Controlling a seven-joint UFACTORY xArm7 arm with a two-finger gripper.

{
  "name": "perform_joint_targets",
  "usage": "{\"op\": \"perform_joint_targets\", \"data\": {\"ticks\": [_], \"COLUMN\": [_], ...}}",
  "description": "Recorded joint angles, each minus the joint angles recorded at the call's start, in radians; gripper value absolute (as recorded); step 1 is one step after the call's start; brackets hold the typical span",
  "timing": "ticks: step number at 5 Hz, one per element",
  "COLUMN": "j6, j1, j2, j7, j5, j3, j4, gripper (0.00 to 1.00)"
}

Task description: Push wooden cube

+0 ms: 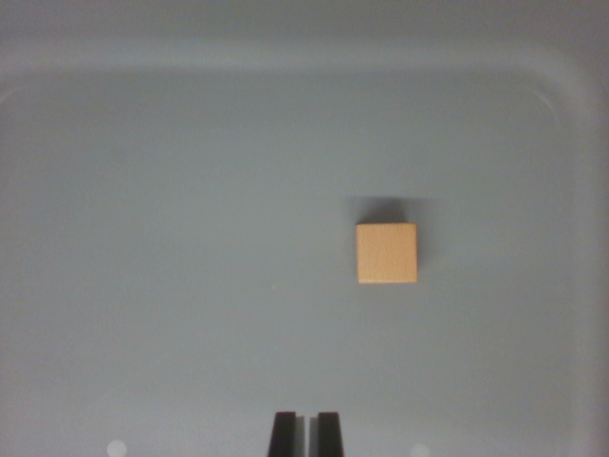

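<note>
Your fingers sit nearly together at the bottom edge, holding nothing. The cube rests on the grey counter, ahead and toward the wrist view's right, well apart from them.

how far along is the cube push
Nothing looks done yet. The wooden cube sits alone on the grey tray, untouched. In hand: the gripper, fingers nearly together, sits at the bottom edge, short of the cube. Left: close the gap, make contact, push.

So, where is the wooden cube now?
In the wrist view, the wooden cube lies alone on the grey tray, right of centre, beyond the gripper.
</note>
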Motion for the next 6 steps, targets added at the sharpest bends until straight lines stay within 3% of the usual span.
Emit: {"op": "perform_joint_targets", "data": {"ticks": [1, 2, 3, 4, 5, 6], "j6": [-0.036, -0.036, -0.075, -0.075, -0.116, -0.116], "j1": [-0.0022, -0.0022, -0.0045, -0.0045, -0.0070, -0.0070], "j2": [0.011, 0.011, 0.023, 0.023, 0.036, 0.036], "j7": [-0.008, -0.008, -0.017, -0.017, -0.026, -0.026], "j5": [0.0022, 0.0022, 0.0047, 0.0047, 0.0073, 0.0073], "j3": [-0.002, -0.002, -0.005, -0.005, -0.008, -0.008], "j4": [-0.026, -0.026, -0.054, -0.054, -0.084, -0.084], "gripper": [0.00, 0.00, 0.00, 0.00, 0.00, 0.00]}}
